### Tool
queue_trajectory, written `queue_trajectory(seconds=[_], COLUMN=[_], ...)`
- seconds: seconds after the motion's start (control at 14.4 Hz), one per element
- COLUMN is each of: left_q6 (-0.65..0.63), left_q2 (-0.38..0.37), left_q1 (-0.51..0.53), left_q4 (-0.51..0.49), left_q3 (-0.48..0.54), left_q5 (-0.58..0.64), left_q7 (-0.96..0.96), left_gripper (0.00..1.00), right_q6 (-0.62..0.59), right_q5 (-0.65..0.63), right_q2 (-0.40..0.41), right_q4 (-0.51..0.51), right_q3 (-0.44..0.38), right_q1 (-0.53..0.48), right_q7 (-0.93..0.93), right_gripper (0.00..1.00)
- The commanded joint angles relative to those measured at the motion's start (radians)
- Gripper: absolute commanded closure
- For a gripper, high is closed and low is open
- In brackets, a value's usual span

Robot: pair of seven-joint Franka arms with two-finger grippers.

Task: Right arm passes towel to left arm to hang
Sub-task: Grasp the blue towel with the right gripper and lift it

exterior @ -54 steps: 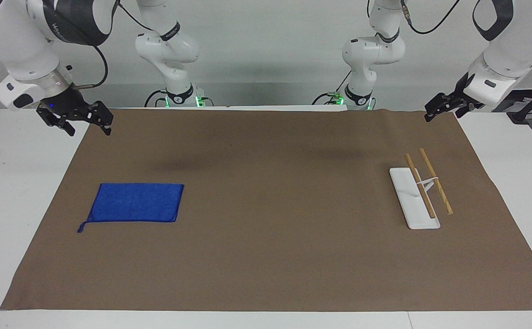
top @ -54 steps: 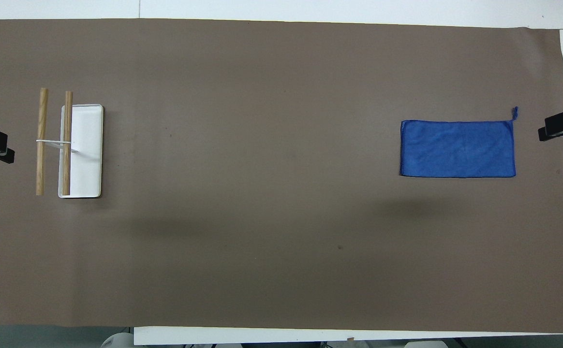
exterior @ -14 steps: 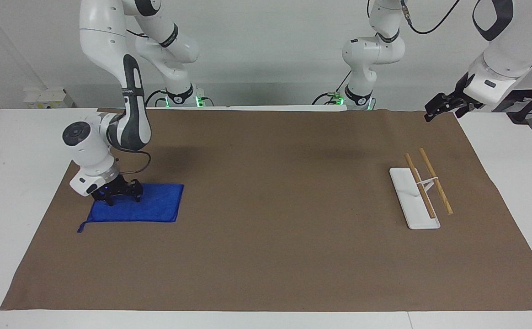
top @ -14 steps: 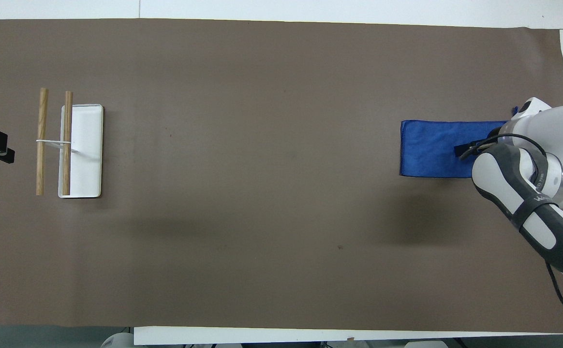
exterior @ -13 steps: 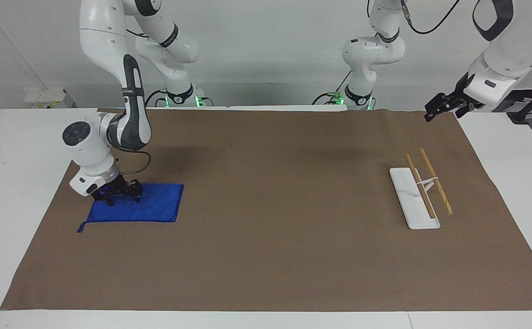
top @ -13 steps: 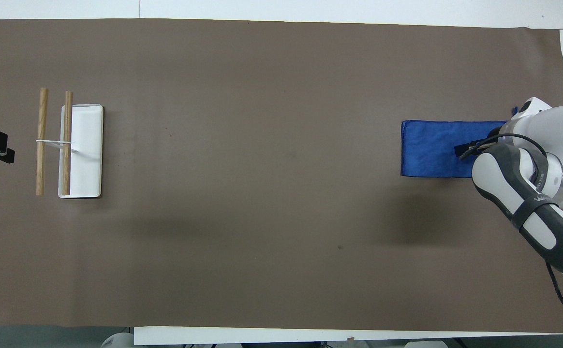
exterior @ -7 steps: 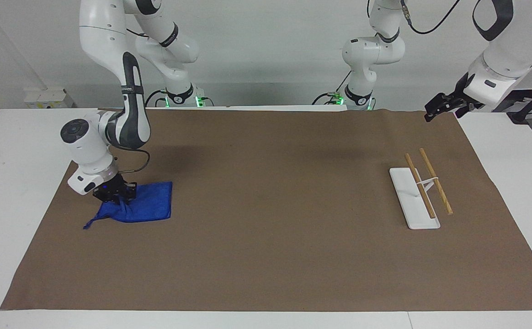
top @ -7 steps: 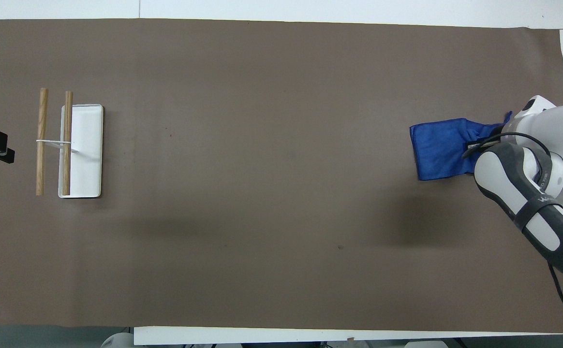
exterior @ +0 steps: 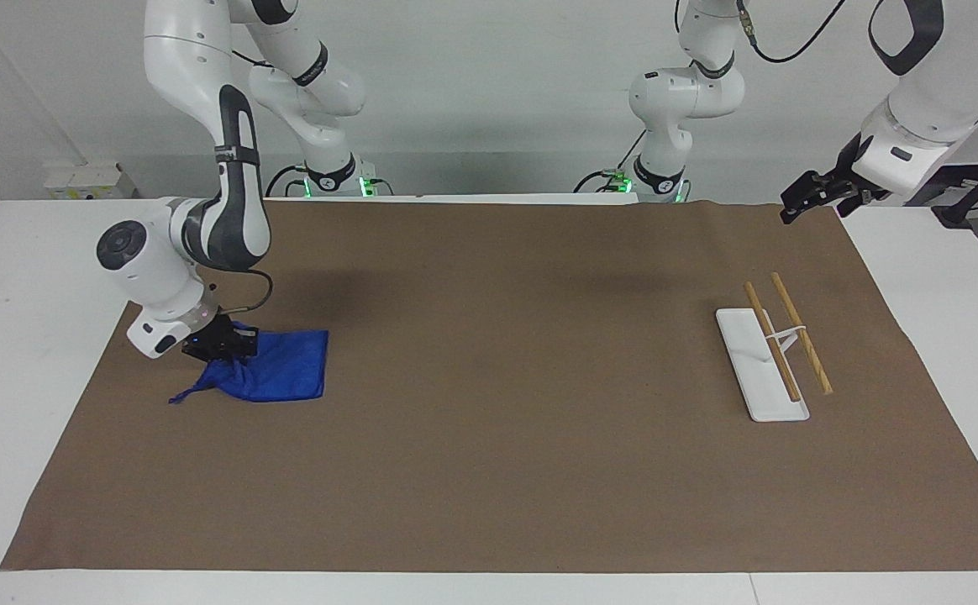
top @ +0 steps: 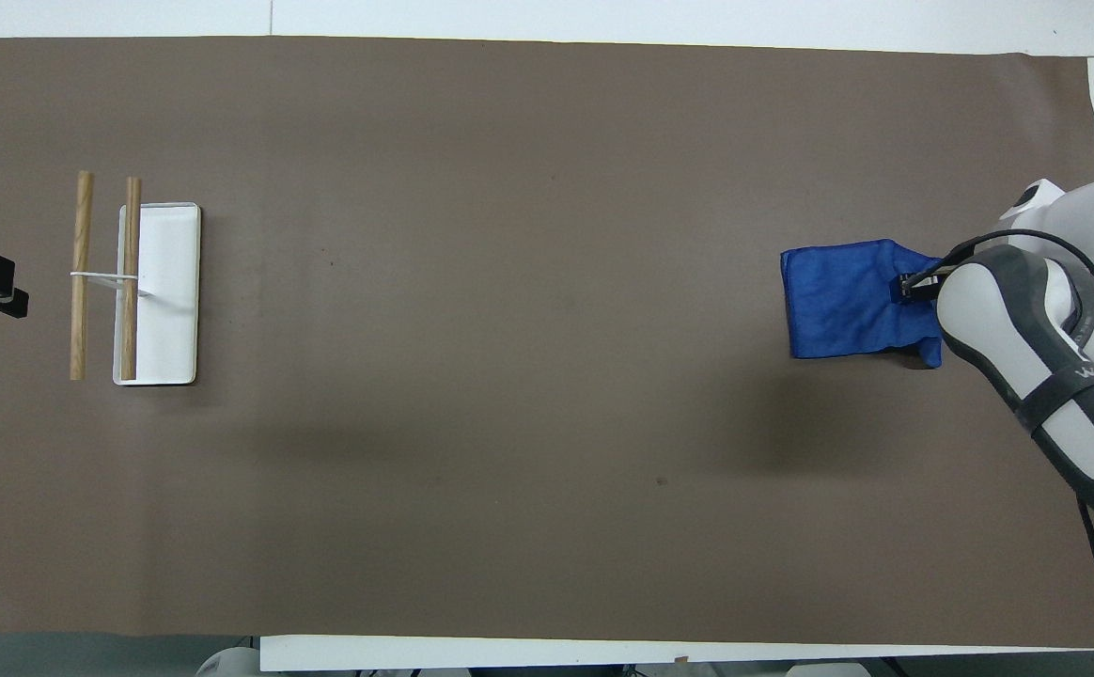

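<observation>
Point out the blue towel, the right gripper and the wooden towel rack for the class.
towel [exterior: 283,374], facing view: the flat blue part on the mat.
right gripper [exterior: 235,346], facing view: fingertips pinching the towel's bunched end.
towel rack [top: 164,291], overhead view: its white base plate.

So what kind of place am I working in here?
Looks like a robot lab bench, not a home: two white arms mounted at a white table, a brown mat covering it, bare grey wall, and only a towel and small rack laid out.
</observation>
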Motion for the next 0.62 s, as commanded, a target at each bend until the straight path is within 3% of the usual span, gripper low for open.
queue_trajectory(seconds=[0.0, 0.28, 0.42, 0.55], left_q6=[0.023, 0.021, 0.075, 0.141], left_q2=[-0.031, -0.033, -0.034, -0.042], left_q1=[-0.008, -0.005, -0.006, -0.006], left_q4=[-0.037, -0.037, -0.054, -0.086], left_q3=[0.013, 0.016, 0.013, 0.013], left_q5=[-0.007, -0.007, -0.018, -0.132], left_q7=[-0.005, -0.063, -0.287, -0.547], left_gripper=[0.00, 0.00, 0.00, 0.00], right_q6=[-0.126, -0.312, -0.326, -0.308], right_q5=[0.012, 0.047, 0.122, 0.156], right_q2=[-0.036, -0.036, -0.036, -0.036], right_q4=[0.048, 0.191, 0.226, 0.266], right_q3=[0.068, 0.198, 0.292, 0.398], right_q1=[-0.010, -0.010, -0.008, -0.008], right_q7=[0.119, 0.465, 0.692, 0.929], right_gripper=[1.00, 1.00, 1.00, 1.00])
